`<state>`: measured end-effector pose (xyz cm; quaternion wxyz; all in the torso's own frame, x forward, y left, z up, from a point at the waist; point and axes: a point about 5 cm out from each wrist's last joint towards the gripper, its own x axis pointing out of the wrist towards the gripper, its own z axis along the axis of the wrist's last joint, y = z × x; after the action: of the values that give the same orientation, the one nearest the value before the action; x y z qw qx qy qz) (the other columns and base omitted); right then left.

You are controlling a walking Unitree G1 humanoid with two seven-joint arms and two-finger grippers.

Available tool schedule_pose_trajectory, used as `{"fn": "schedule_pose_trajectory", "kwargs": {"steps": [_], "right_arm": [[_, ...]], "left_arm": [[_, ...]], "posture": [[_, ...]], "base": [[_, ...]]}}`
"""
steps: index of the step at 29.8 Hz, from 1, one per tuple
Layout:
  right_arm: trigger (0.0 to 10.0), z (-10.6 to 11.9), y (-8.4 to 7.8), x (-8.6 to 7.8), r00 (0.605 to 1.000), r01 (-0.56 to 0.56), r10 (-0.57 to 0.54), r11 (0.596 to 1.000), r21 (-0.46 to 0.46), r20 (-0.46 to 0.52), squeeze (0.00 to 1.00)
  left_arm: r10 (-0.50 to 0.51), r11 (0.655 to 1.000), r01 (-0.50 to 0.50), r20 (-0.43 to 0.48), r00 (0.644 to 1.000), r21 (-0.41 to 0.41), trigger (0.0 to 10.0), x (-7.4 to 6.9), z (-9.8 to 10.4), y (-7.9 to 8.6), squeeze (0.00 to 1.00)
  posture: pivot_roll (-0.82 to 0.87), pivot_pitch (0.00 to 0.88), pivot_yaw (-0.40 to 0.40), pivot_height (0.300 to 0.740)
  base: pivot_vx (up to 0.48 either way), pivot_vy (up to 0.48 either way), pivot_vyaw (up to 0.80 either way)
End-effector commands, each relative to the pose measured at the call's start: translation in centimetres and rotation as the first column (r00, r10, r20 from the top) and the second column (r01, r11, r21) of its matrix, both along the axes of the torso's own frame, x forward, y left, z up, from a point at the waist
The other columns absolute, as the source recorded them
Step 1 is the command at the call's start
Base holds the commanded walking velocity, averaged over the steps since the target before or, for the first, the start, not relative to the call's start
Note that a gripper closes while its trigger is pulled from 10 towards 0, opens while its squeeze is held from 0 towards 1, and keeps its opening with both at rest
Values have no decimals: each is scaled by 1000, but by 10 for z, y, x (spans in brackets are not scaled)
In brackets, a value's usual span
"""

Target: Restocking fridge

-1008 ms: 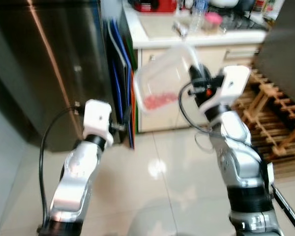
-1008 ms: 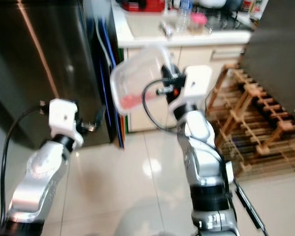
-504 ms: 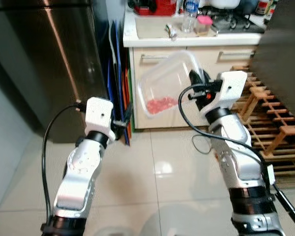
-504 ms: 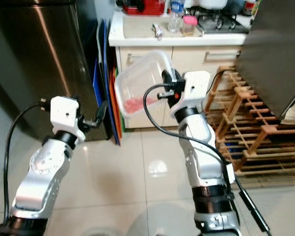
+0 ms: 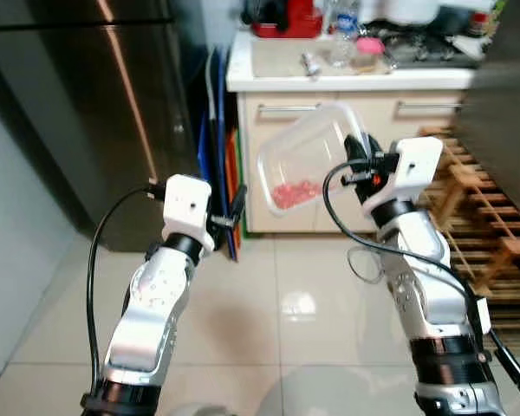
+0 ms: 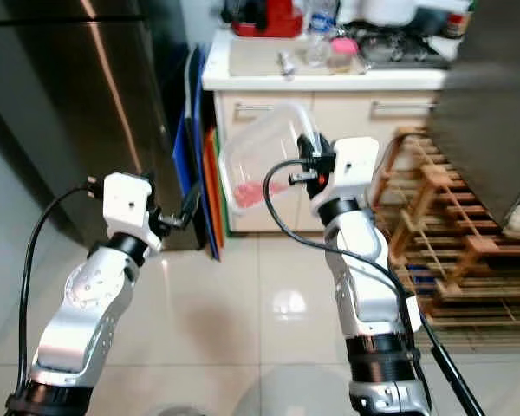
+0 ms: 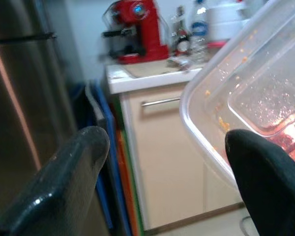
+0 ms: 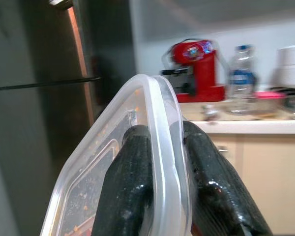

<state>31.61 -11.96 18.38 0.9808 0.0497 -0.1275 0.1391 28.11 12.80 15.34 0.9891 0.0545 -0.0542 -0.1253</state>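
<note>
**Container held at its rim, fridge door not yet opened**

Container (image 5: 308, 160) of clear plastic, tilted on edge with pinkish-red food pooled at its low end, hangs from the right gripper (image 8: 157, 147), whose two black fingers are pressed together on the lidded rim, one on each side. The left gripper (image 5: 234, 204) is raised just beside it, its fingers (image 7: 69, 182) spread apart and holding nothing; between them the wrist view takes in the container's wall and, past it, the counter (image 5: 364, 74) with the red coffee machine (image 7: 137, 29) and a water bottle (image 7: 200, 19).

Compared with half a second ago, the whole scene has slid across the head views, so the camera has turned. The arms have moved too, and the container sits in the clamp as it did. The dark steel fridge (image 5: 78, 113) stands off the left gripper's outer side with its doors shut.

My reading is that the robot is in the carry phase. The free left gripper looks like the one to pull the door, since the right is occupied. The tilt risks the food shifting if the lid is loose.
</note>
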Motion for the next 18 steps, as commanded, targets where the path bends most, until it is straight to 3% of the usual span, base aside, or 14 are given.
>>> {"fn": "schedule_pose_trajectory", "kwargs": {"steps": [1, 18], "right_arm": [[0, 7, 1, 1, 999, -9, 10, 1000, -13, 38, 0], [0, 8, 5, 3, 998, -26, 28, 999, -30, 55, 0]], "left_arm": [[2, 1000, -2, 5, 1000, -11, 10000, 2, 2, 0, 0], [6, 1000, -6, 1, 1000, -18, 10000, 3, 1, 0, 0]], "posture": [[23, 0, 13, 740], [23, 0, 11, 740]], "base": [[480, 0, 0], [480, 0, 0]]}}
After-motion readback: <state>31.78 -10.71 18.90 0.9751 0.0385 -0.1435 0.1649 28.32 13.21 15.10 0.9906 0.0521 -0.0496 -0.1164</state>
